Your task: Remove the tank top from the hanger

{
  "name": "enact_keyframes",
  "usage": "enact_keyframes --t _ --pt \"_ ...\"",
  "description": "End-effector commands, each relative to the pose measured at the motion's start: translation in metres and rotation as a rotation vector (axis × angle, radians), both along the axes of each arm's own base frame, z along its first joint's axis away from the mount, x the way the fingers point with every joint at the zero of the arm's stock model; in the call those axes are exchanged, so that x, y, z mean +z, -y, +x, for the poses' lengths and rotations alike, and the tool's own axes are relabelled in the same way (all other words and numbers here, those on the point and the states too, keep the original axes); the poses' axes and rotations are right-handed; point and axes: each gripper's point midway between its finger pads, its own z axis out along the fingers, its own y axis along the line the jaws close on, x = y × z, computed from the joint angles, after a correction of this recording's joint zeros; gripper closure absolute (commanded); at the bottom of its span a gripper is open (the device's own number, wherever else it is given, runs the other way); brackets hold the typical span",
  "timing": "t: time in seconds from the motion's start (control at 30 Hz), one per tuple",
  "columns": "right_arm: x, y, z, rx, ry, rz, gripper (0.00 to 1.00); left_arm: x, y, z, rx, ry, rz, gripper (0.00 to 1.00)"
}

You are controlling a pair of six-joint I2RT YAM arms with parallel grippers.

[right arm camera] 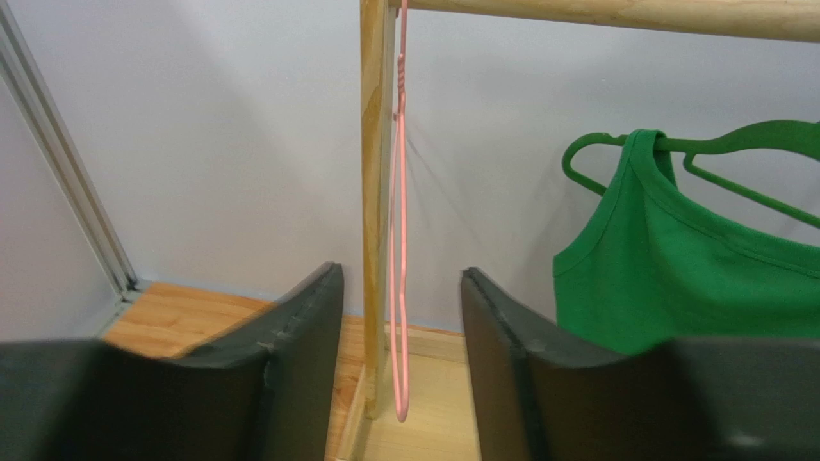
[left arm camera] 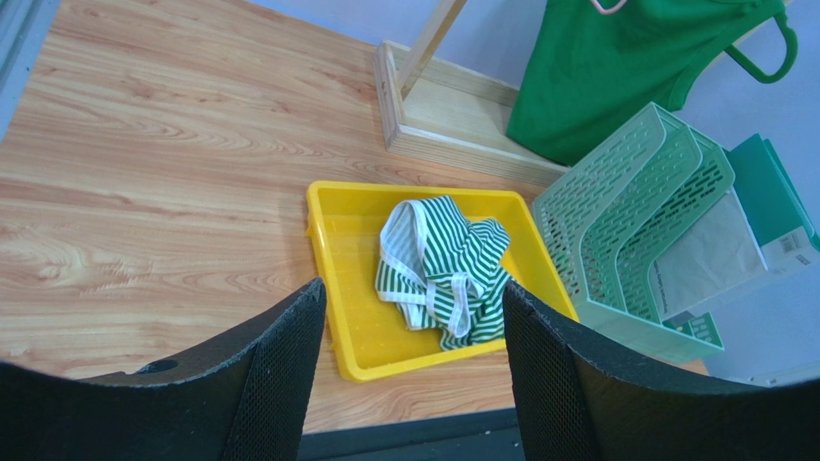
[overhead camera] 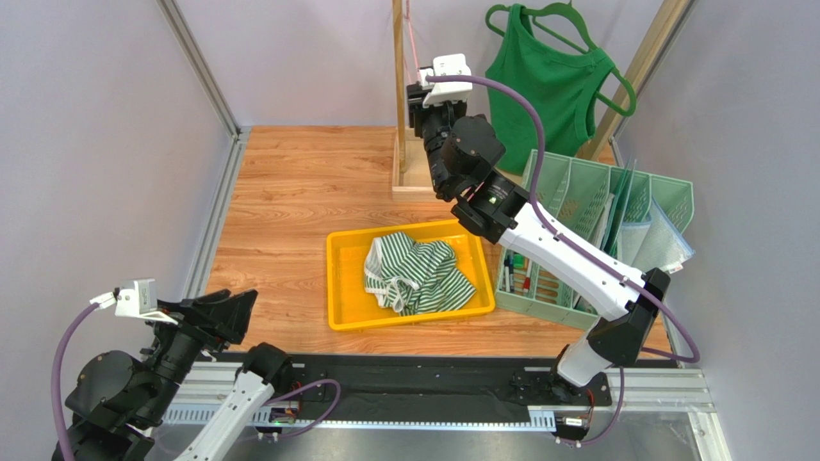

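**Tank top** [overhead camera: 544, 91]: green, on a green hanger [right arm camera: 751, 136]. It hangs from the rod [right arm camera: 626, 12] of a wooden rack at the back right of the table [overhead camera: 289, 192]. Both straps are over the hanger and the hem hangs above the file rack [overhead camera: 577, 192]. Neither gripper touches it.

**Pink hanger** [right arm camera: 400, 96]: bare wire, on the same rod, close beside the rack's post [right arm camera: 375, 192].

**Tray** [overhead camera: 342, 279]: yellow, shallow, at mid-table.
- Holds one crumpled green-and-white striped garment [overhead camera: 419, 274], lying toward the right half.
- The left part of the floor is bare.

**File rack**: mint, mesh-sided, with slanted compartments. It stands just right of the tray, below the tank top.
- The right-hand compartments hold papers [left arm camera: 703, 259] and green folders.
- The nearer compartments look empty in the left wrist view.
- Small pen-like items lie in a low slot at its tray side; what they are cannot be told.

**Left gripper** [left arm camera: 412, 288]: raised at the near left corner, well apart from tray and rack. Its jaws are spread wide, with nothing between them.

**Right gripper** [right arm camera: 401, 271]: raised at the back, near the post and left of the tank top. Its jaws are about half open and grasp nothing. The pink hanger shows through the gap, beyond the fingers.
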Motion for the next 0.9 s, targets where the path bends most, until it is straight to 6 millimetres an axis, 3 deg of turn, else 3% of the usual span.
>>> enact_keyframes --t 0.0,0.07,0.3,0.5,0.67,0.87 --pt "0.019 0.009 -0.012 0.021 0.030 0.059 0.45 0.000 0.001 -0.001 -0.007 -0.002 -0.001 0.27" --pt "0.021 0.010 -0.013 0.017 0.030 0.057 0.40 -0.001 0.001 0.000 -0.007 -0.005 0.001 0.27" --pt "0.025 0.016 -0.013 -0.005 0.032 0.035 0.39 -0.006 0.002 0.001 -0.010 -0.015 0.004 0.27" --pt "0.033 0.039 -0.007 -0.029 0.030 0.031 0.39 -0.007 0.002 -0.001 -0.014 -0.014 0.001 0.27" --pt "0.040 0.092 0.017 -0.108 0.038 0.005 0.40 -0.007 0.003 -0.002 -0.019 -0.014 0.002 0.28" --pt "0.043 0.191 0.054 -0.260 -0.023 -0.020 0.38 -0.007 0.006 0.000 -0.030 -0.017 0.009 0.27"
